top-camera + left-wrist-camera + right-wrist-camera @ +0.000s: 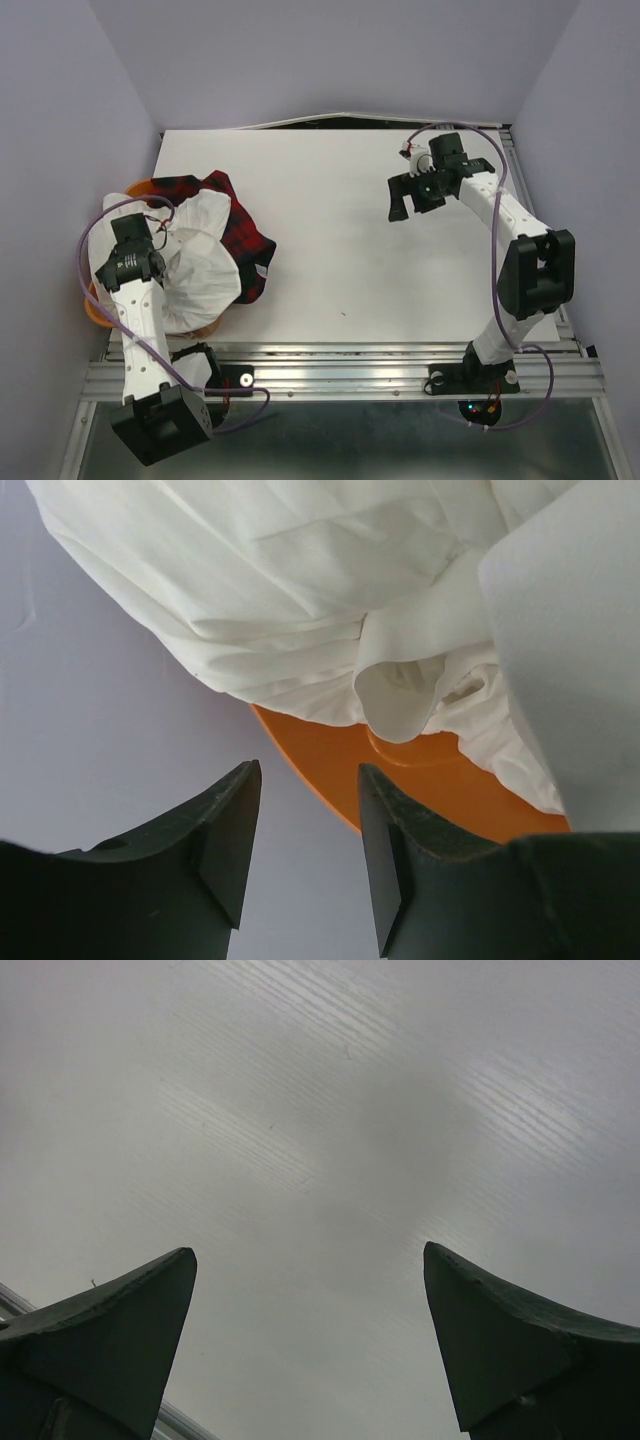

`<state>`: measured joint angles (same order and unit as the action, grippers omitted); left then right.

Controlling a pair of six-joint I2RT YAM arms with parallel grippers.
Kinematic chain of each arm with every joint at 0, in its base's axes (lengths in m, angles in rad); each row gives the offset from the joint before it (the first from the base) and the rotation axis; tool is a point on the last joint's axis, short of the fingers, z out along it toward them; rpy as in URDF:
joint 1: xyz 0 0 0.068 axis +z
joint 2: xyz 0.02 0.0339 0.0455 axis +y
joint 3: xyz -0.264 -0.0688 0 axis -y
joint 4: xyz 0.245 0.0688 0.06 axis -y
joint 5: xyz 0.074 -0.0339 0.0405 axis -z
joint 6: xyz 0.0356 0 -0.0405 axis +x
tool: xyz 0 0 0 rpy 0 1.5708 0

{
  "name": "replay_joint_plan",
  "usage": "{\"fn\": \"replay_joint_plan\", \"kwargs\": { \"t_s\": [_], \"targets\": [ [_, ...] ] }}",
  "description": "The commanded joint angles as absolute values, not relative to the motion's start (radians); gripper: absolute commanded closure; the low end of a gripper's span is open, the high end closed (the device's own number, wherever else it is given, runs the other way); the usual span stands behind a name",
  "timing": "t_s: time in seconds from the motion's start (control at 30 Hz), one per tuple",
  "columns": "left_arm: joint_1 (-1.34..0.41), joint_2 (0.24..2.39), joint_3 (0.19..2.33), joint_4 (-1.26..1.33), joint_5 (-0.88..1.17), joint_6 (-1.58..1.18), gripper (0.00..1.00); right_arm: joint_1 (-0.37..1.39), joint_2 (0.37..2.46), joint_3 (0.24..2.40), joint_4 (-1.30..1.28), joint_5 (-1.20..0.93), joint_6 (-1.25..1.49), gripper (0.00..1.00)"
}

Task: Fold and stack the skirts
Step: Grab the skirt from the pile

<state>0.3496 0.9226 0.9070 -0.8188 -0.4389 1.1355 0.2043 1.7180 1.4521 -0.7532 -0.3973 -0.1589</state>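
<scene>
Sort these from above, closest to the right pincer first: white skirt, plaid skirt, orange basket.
From the right pincer:
1. plaid skirt, left of the middle.
2. white skirt, farther left.
3. orange basket, rim showing at far left.

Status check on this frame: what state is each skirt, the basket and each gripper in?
orange basket: at the left edge of the table, holding skirts.
white skirt: unfolded, bunched on top in the basket.
plaid skirt: unfolded, crumpled, spilling over the basket's rim onto the table.
left gripper: open, empty, close to the white skirt.
right gripper: wide open, empty, above bare table.
</scene>
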Motion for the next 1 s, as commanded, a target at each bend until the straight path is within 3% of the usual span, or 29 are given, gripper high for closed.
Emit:
{"fn": "replay_joint_plan", "kwargs": {
  "t_s": [0.0,0.3,0.63,0.9,0.97],
  "targets": [
    [0.371,0.922,0.856,-0.764,-0.405,1.152,0.46,0.221,1.738,1.508,-0.764,-0.370,-0.175,0.00],
    [0.408,0.968,0.798,-0.689,-0.374,1.150,0.47,0.221,1.726,1.494,-0.769,-0.350,-0.181,0.00],
    [0.428,0.986,0.739,-0.631,-0.342,1.160,0.56,0.230,1.720,1.491,-0.765,-0.333,-0.181,0.00],
    [0.437,0.982,0.750,-0.598,-0.336,1.149,1.00,0.230,1.718,1.488,-0.764,-0.325,-0.181,0.00],
    [0.437,0.977,0.776,-0.610,-0.327,1.137,1.00,0.230,1.718,1.491,-0.765,-0.325,-0.179,0.00]
  ]
}}
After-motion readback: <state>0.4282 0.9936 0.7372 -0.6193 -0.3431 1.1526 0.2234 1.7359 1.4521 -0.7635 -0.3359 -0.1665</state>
